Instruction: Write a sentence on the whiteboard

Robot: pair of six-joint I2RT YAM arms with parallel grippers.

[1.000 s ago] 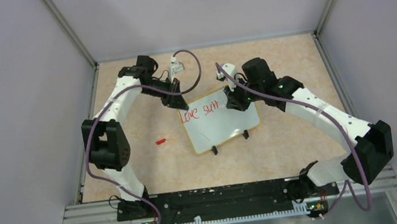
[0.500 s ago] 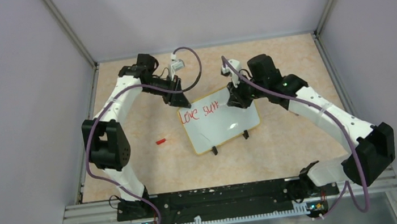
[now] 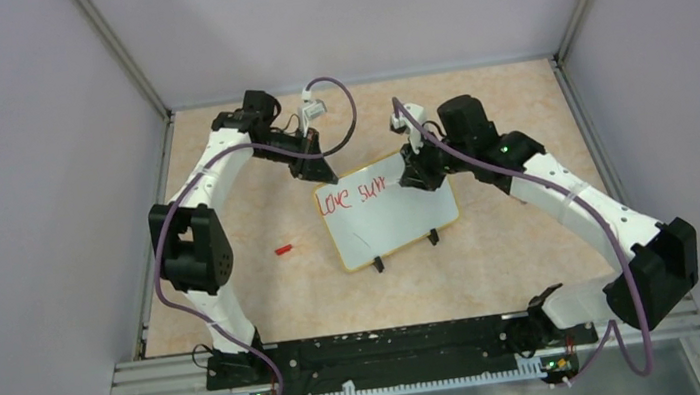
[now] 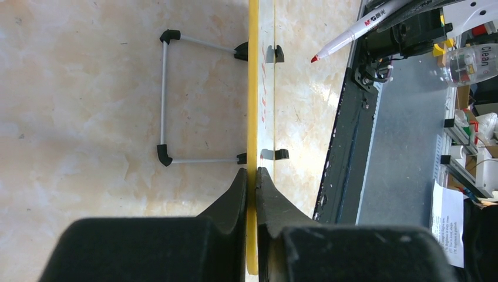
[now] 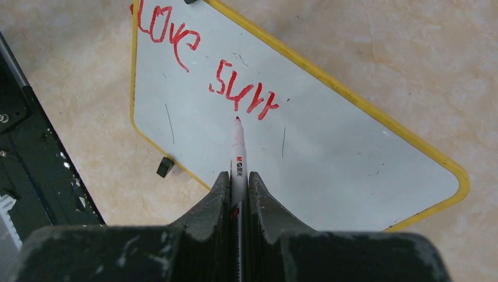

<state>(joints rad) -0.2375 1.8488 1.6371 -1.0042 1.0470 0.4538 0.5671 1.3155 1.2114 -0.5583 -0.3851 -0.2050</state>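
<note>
The whiteboard (image 3: 399, 220), white with a yellow rim, stands tilted on its wire stand mid-table. Red writing (image 5: 176, 41) on it reads "Love surr" in one line; it also shows in the top view (image 3: 356, 195). My left gripper (image 4: 253, 174) is shut on the board's yellow rim (image 4: 253, 88) at its far left corner (image 3: 320, 175). My right gripper (image 5: 238, 176) is shut on a white marker (image 5: 238, 150) whose red tip sits just below the last letters, at or just off the board. In the top view the right gripper (image 3: 416, 174) is over the board's far right part.
A red marker cap (image 3: 283, 249) lies on the table left of the board. The board's two black clip feet (image 3: 378, 266) face the arm bases. The wire stand (image 4: 167, 97) props the board from behind. Grey walls enclose the table on three sides.
The right gripper with the marker moved up slightly. The left arm has shifted slightly, and its gripper has just closed on the rim.
</note>
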